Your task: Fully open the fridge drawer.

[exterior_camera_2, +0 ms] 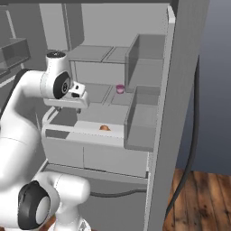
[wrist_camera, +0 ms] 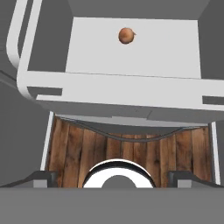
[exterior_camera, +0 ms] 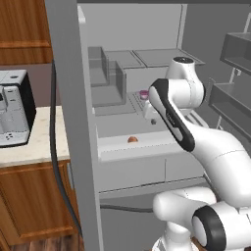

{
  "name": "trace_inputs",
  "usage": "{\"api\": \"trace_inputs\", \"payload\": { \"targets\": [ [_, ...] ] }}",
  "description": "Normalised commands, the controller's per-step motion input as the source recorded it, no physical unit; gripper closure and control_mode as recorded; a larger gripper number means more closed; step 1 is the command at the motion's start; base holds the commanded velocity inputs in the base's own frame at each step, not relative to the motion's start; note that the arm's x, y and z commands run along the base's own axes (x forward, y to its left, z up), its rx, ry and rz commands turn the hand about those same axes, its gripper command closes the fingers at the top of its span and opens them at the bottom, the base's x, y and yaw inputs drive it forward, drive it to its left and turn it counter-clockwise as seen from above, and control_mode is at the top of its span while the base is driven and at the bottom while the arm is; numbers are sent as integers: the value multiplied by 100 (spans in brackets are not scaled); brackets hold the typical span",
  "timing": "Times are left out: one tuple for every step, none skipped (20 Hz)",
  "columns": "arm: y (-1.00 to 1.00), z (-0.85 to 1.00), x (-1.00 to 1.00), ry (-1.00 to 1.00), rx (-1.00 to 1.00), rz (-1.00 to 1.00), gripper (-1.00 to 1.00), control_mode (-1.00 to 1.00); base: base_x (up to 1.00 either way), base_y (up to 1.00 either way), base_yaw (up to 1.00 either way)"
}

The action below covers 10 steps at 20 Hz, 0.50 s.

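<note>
While the tool (exterior_camera_2: 72,108) hovers above the fridge drawer (wrist_camera: 131,94), whose long front lip runs crosswise directly below and ahead of it, its fingers appear spread and hold nothing.

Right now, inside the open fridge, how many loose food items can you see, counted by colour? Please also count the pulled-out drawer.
Brown-orange round item in the fridge drawer: 1
Pink small cup on the shelf: 1
Fridge drawer, pulled partly out: 1
Total: 3
</note>
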Motion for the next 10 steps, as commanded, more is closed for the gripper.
{"api": "trace_inputs", "payload": {
  "targets": [
    [0, 0, 0, 0, 0, 0, -100, -100, 0, 0, 0],
    [-1, 0, 0, 0, 0, 0, -100, -100, 0, 0, 0],
    [-4, 0, 0, 0, 0, -1, -100, -100, 0, 0, 0],
    [-6, 0, 0, 0, 0, -2, -100, -100, 0, 0, 0],
    [-7, 0, 0, 0, 0, -3, -100, -100, 0, 0, 0],
    [-12, 0, 0, 0, 0, -3, -100, -100, 0, 0, 0],
    [-18, 0, 0, 0, 0, -3, -100, -100, 0, 0, 0],
    [-21, 0, 0, 0, 0, -3, -100, -100, 0, 0, 0],
    [-26, 0, 0, 0, 0, -2, -100, -100, 0, 0, 0],
    [-28, 0, 0, 0, 0, -2, -100, -100, 0, 0, 0]
  ]
}}
